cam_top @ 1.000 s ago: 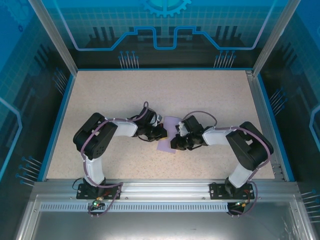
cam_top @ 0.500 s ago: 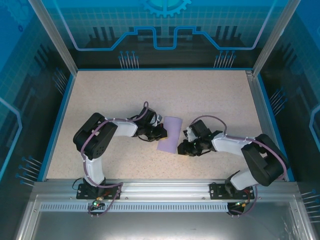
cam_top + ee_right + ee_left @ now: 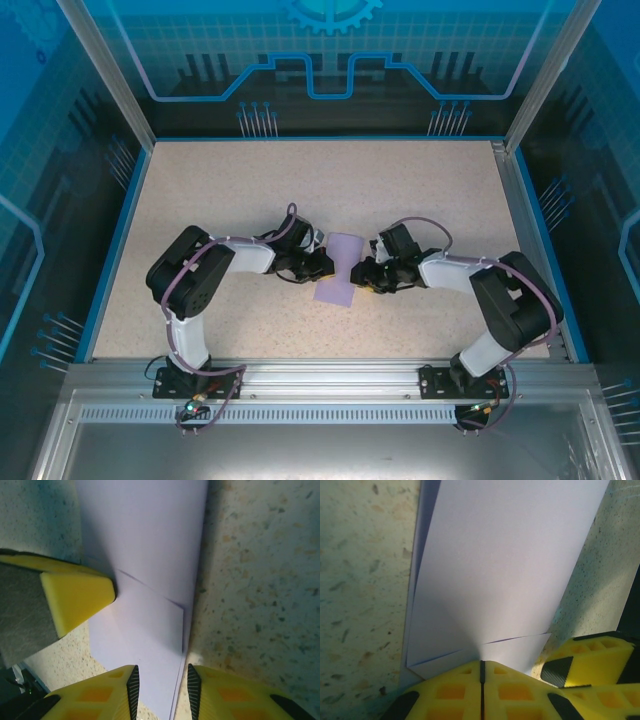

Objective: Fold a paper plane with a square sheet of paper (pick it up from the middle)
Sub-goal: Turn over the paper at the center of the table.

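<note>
Pins the square sheet of paper [image 3: 340, 268] at its left edge with the left gripper [image 3: 481, 680], fingers pressed together on the folded layers, probably to anchor it against sliding. At the sheet's right edge, straddles the paper with the right gripper [image 3: 160, 690], jaws spread and clamping nothing, seemingly lined up to take hold or press a crease. Lies flat, partly folded, between both. Under the sheet, speckled beige table [image 3: 250, 190]; beyond it, blue-lit panels [image 3: 330, 60]; nearer, an aluminium rail [image 3: 330, 385].
</note>
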Controlling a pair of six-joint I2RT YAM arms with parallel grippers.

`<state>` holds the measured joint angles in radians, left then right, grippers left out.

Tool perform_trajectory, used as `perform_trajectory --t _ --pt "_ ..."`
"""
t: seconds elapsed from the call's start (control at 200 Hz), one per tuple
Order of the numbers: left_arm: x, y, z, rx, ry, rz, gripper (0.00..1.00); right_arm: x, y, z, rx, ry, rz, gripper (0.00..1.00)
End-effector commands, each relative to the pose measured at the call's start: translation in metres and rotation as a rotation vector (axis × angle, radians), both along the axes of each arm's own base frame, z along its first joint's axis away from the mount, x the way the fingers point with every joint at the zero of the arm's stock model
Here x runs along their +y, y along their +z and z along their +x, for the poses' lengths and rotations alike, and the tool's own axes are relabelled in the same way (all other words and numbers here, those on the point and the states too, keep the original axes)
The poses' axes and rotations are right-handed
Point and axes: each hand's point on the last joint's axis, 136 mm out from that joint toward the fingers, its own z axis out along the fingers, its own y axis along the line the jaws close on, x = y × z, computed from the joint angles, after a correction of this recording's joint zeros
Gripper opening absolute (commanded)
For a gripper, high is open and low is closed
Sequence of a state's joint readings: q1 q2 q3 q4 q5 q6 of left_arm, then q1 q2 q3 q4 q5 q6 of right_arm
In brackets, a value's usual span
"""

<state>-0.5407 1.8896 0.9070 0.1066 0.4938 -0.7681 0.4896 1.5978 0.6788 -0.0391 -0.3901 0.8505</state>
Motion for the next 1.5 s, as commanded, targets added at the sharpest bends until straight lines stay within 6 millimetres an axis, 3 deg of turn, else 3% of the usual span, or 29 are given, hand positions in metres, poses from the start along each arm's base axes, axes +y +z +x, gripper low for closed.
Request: perform_trajectory --t 0.0,0.75,1.23,1.496 --pt "0.005 0.001 -0.004 0.012 0.003 0.031 0.1 -0.003 -0.001 0.014 0.004 -0.064 -0.01 0.34" --pt "0.005 0.003 -0.004 0.008 0.005 0.031 0.1 0.014 0.002 0.018 0.01 -0.036 0.084 0.3" --pt "0.003 0.009 -0.003 -0.002 -0.001 0.023 0.11 0.012 0.004 0.018 0.005 -0.032 0.06 0.27" --pt "0.003 0.009 -0.002 -0.003 0.001 0.025 0.11 0.006 -0.008 0.015 0.037 -0.053 0.013 0.29"
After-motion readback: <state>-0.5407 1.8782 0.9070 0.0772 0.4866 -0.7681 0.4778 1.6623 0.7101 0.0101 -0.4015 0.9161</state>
